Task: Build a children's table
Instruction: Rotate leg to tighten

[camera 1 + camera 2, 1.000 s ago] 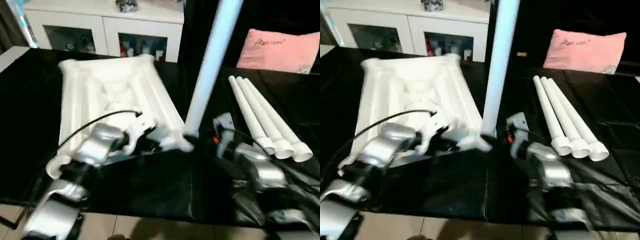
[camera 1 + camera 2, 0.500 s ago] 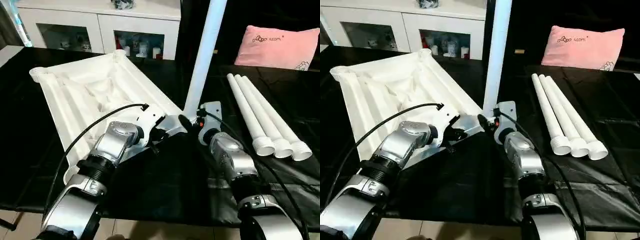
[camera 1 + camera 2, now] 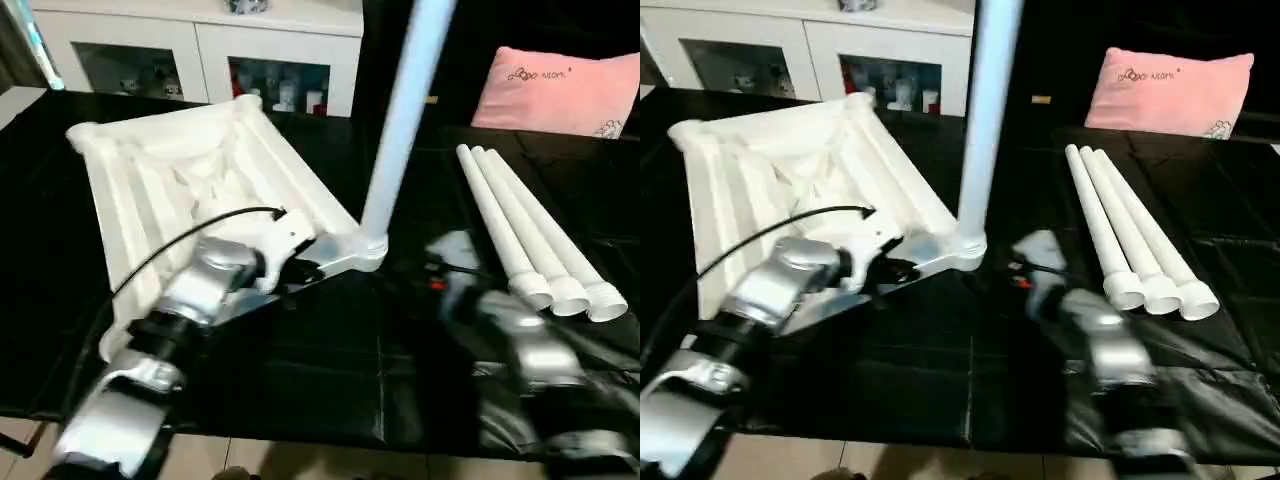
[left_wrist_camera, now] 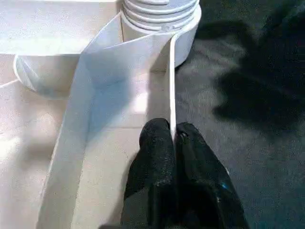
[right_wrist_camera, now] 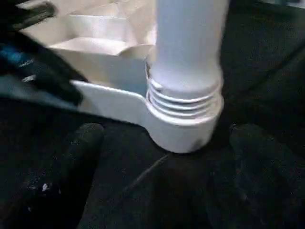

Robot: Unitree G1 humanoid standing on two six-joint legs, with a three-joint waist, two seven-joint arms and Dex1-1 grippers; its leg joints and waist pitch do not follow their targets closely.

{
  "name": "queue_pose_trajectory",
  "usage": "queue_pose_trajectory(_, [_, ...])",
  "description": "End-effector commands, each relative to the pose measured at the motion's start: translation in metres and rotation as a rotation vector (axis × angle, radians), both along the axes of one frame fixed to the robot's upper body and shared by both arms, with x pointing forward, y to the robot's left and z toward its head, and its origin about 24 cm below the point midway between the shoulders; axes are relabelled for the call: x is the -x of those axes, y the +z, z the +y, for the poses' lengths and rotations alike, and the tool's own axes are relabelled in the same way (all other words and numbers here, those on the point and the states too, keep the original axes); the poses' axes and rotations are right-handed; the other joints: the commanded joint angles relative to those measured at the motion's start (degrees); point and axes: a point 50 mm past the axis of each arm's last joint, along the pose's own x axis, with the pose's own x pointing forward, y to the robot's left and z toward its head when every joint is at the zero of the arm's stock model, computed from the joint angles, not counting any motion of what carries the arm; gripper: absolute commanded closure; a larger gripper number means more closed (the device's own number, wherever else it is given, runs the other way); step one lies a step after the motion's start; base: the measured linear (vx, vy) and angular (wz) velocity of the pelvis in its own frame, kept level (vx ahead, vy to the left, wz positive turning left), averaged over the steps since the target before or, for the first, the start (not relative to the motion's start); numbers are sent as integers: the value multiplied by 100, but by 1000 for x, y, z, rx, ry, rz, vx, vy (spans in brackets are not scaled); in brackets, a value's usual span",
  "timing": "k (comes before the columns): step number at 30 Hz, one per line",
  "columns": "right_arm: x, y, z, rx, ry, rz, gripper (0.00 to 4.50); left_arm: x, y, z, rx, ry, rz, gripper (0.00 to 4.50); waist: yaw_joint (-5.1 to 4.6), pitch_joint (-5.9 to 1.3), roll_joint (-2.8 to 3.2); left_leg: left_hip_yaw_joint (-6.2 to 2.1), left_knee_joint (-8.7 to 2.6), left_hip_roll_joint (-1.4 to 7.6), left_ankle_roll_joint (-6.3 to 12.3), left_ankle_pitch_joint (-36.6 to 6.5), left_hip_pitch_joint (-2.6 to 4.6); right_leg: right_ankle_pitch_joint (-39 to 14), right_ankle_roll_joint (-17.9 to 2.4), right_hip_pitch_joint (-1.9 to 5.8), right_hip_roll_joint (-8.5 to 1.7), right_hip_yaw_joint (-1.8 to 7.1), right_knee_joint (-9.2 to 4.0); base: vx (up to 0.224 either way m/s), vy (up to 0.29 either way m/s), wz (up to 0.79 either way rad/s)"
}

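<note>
On the black table [image 3: 300, 360], upturned tabletop [image 3: 180, 180] lying ribs-up, one leg [image 3: 400, 120] standing in its near corner socket [image 5: 183, 126], left gripper [image 4: 172, 138] pinching the tabletop's rim, right gripper [image 5: 167, 143] gaping wide, gripping nothing, three spare legs [image 3: 530, 230] lying alongside.

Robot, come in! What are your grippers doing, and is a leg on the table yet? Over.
Left gripper shut on tabletop rim. Right gripper open, off the standing leg. Three legs waiting. Nothing blocking.

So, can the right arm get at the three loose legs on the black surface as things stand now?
Probably yes. The right gripper is open and holds nothing, and the three loose legs lie side by side on its own side, nothing over them. The standing leg is on its other side.
</note>
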Motion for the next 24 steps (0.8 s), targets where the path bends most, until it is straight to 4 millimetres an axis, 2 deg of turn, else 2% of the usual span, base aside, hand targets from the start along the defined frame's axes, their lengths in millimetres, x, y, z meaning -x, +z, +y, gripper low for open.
queue_pose_trajectory(1, [2,11,-2,-32,72,-25,1,4,6,-8,15,-110,-17,450,24,-397,-8,-89,-326,315,582,-671,41,-343,-1372,347,-529,319,-395,0,0,0])
queue_pose_trajectory(5, [6,20,-11,-22,197,-9,1,12,6,3,-10,-240,11,450,47,-397,3,-86,-321,318,610,-692,55,-415,-1406,331,-534,314,-406,0,0,0])
queue_pose_trajectory(7, [6,20,-11,-22,197,-9,1,12,6,3,-10,-240,11,450,72,-392,7,-78,-327,329,564,-696,68,-436,-1423,316,-530,315,-401,0,0,0])
queue_pose_trajectory(10, [7,22,-12,47,298,-11,1,20,8,10,-13,-376,27,450,147,-391,21,-74,-334,340,481,-718,84,-490,-1413,306,-530,309,-397,0,0,0])
queue_pose_trajectory(13, [8,22,-6,92,388,-9,1,27,8,14,-25,-464,54,450,184,-395,24,-67,-335,350,441,-709,86,-418,-1428,301,-528,308,-370,0,0,0])
queue_pose_trajectory(17, [8,21,1,121,452,-8,1,32,6,15,-54,-531,67,450,219,-389,22,-65,-337,357,375,-802,94,-581,-1399,285,-542,313,-374,0,0,0])
queue_pose_trajectory(24, [10,19,14,134,552,1,1,34,5,11,-57,-567,62,450,243,-397,9,-65,-335,350,348,-755,82,-552,-1368,305,-543,316,-364,0,0,0])
